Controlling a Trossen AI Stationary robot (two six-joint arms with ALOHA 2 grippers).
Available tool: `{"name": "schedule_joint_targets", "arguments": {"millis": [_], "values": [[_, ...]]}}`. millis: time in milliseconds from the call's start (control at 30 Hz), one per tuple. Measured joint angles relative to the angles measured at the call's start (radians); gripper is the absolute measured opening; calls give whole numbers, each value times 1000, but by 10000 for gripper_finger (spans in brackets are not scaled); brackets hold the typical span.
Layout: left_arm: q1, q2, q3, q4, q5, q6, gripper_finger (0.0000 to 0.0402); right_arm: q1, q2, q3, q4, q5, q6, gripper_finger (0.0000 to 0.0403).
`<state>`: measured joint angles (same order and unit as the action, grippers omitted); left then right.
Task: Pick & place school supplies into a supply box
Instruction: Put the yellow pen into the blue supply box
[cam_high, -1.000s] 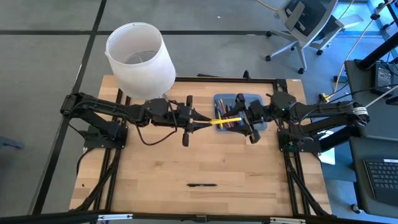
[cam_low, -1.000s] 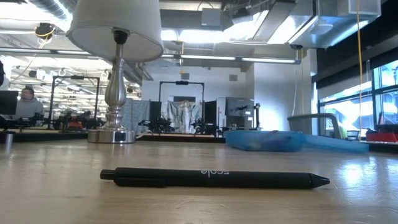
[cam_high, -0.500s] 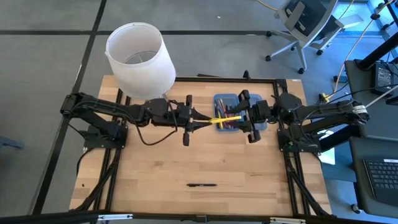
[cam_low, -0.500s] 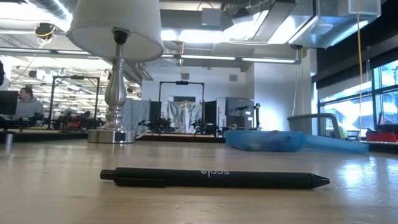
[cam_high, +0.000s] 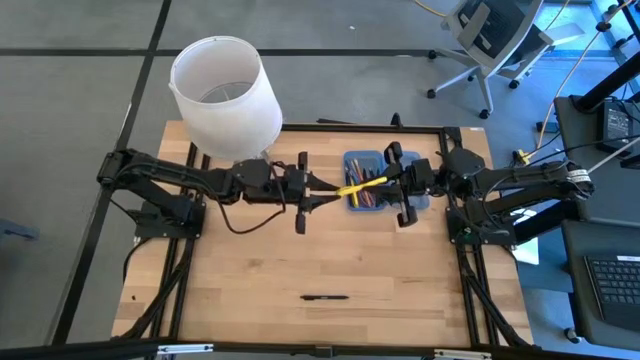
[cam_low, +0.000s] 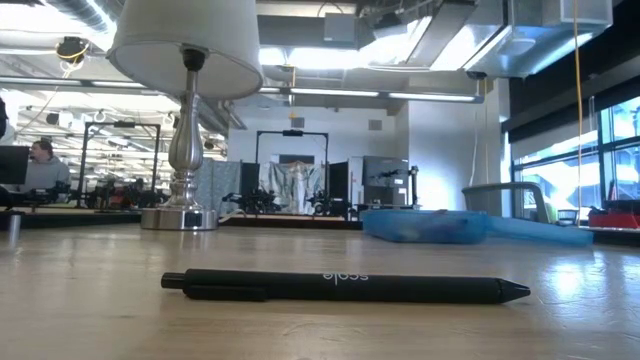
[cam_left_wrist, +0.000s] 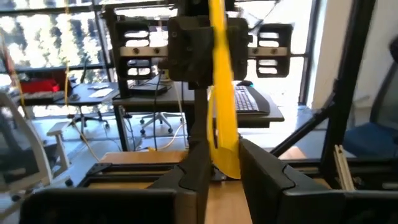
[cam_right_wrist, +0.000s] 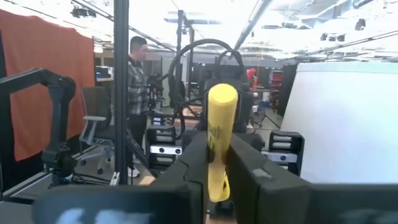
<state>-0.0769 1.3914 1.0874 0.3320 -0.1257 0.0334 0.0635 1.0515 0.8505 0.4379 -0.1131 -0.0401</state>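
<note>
Clamped at both ends: yellow pen (cam_high: 358, 187), tilted in the air with its right-arm end higher, above the edge of the supply box (cam_high: 365, 157) nearest the left arm, one end pinched in the left claw (cam_high: 322, 190), the other in the right claw (cam_high: 388, 183), both narrowed onto the barrel with no gap showing in either wrist view. Likely light, stiff and smooth-skinned, so prone to swivel or slide if gripped near a tip; better taken close to mid-barrel, pads square across it, with firm rather than heavy pressure. Judged a hand-over, with only one grip needed before the lowering. Below and slightly toward the right arm, inside the open blue case: several other pens and pencils (cam_high: 372, 198) lying loosely together, apt to make a dropped barrel land across them or roll. Close beside the left arm at the far counter (cam_high: 250, 270) edge: lamp with a white shade (cam_high: 222, 95), tall enough to catch an elbow on a wide swing. Well apart, toward the near edge: one black pen (cam_high: 325, 297) lying flat, not yet collected, with nothing around it. Beyond the counter, a person standing in the room, far from both arms.
</note>
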Motion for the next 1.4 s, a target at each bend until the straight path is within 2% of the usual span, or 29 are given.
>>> {"name": "schedule_joint_targets", "arguments": {"millis": [167, 400, 500, 633, 767, 867, 1167, 1400], "values": [[0, 0, 0, -54, -16, 67, 91, 0, 0, 0, -22, 21, 9, 55], [3, 0, 0, -302, -149, 58, 109, 3, 0, 0, -58, 14, 15, 46], [2, 0, 0, -401, -176, 31, 113, -1, 0, 0, -92, 36, 66, 46], [2, 0, 0, -464, -88, -58, 114, -17, 0, 0, -243, 144, 119, 55], [-18, 18, 0, -469, 45, -72, 114, -47, 0, 0, -453, 285, 176, 52], [-49, 59, 1, -466, 101, -64, 114, -80, 0, 0, -580, 337, 237, 49], [-123, 249, -1, -483, 167, -183, 114, -201, 1, 0, -793, 356, 328, 57], [-146, 318, -1, -462, 223, -295, 114, -276, 49, 0, -904, 321, 401, 59]]}}
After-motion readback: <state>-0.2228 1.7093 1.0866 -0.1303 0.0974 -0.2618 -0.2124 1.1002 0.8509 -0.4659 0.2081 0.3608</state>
